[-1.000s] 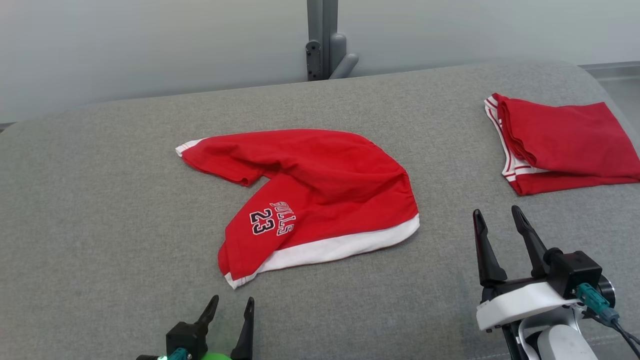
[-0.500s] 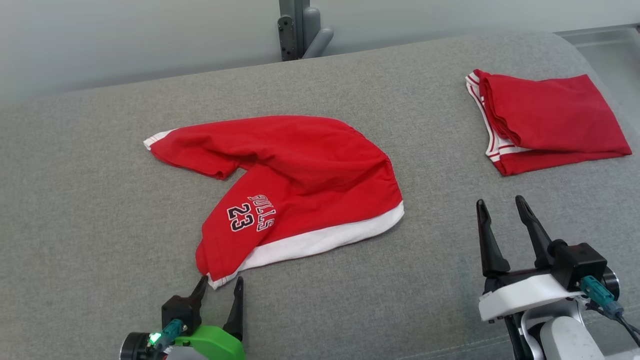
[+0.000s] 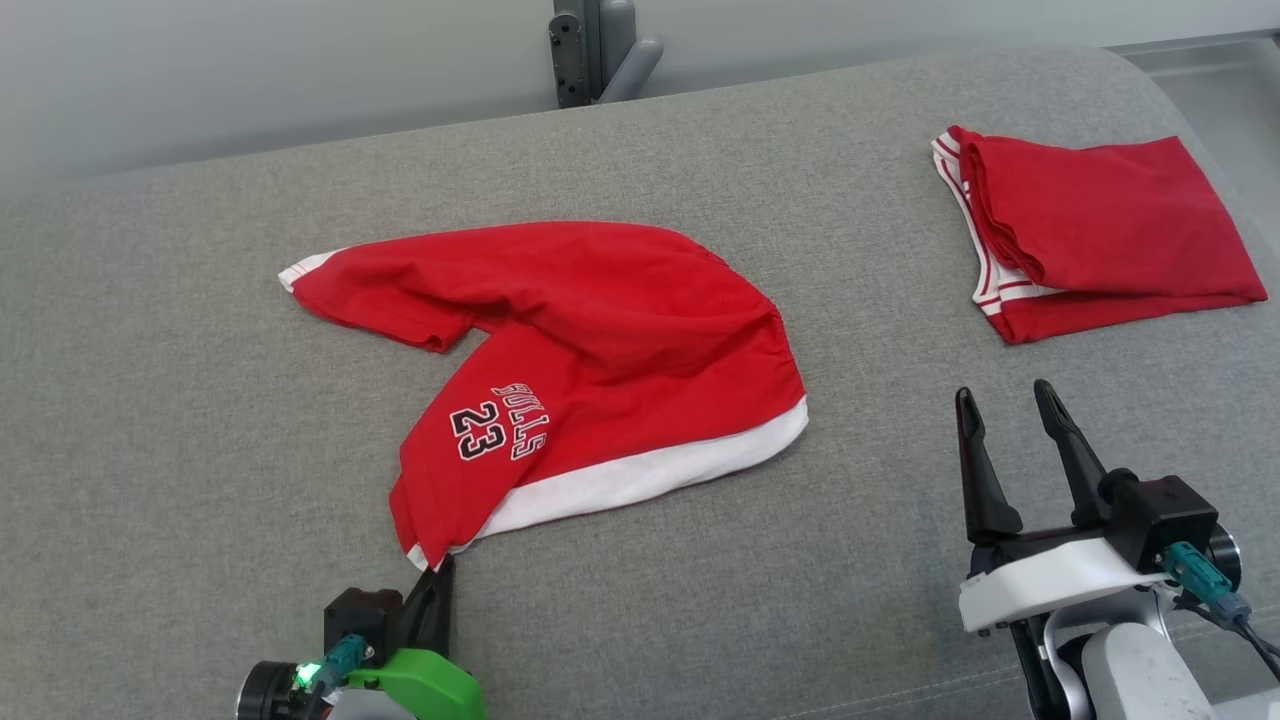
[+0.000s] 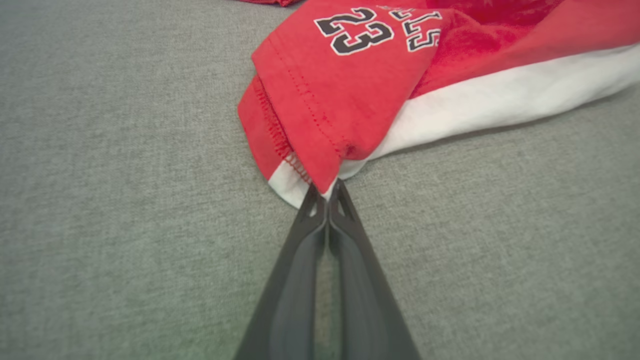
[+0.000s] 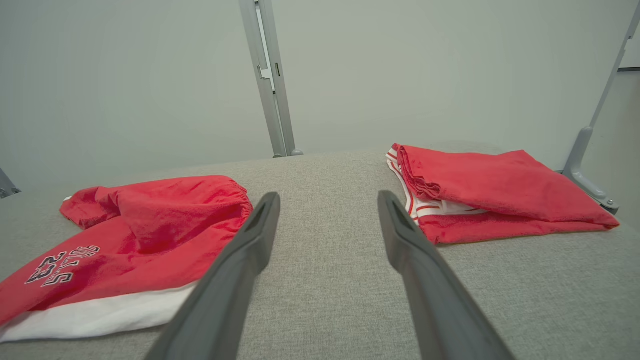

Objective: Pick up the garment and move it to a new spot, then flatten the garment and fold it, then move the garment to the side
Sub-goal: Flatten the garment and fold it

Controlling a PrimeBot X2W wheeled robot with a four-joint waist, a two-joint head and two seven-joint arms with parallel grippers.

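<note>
The garment point(image 3: 590, 340) is a pair of red shorts with white trim and a "BULLS 23" print, lying crumpled in the middle of the grey cushion point(image 3: 180, 450). My left gripper point(image 3: 436, 570) is shut on the near corner of one leg hem; in the left wrist view the gripper point(image 4: 327, 192) pinches the white-and-red hem of the garment point(image 4: 350, 90) between its closed tips. My right gripper point(image 3: 1005, 410) stands open at the lower right, well clear of the cloth; in the right wrist view it point(image 5: 327, 212) has bare cushion between its fingers and the garment point(image 5: 140, 235) to the left.
A second red garment point(image 3: 1095, 230), folded, lies at the far right of the cushion, also seen in the right wrist view as a folded pile point(image 5: 495, 195). A grey metal post point(image 3: 590, 50) rises behind the cushion's far edge against a pale wall.
My left gripper reached forward to the leg's near corner and closed on the hem. The head camera shifted slightly. The right gripper stayed open in place.
</note>
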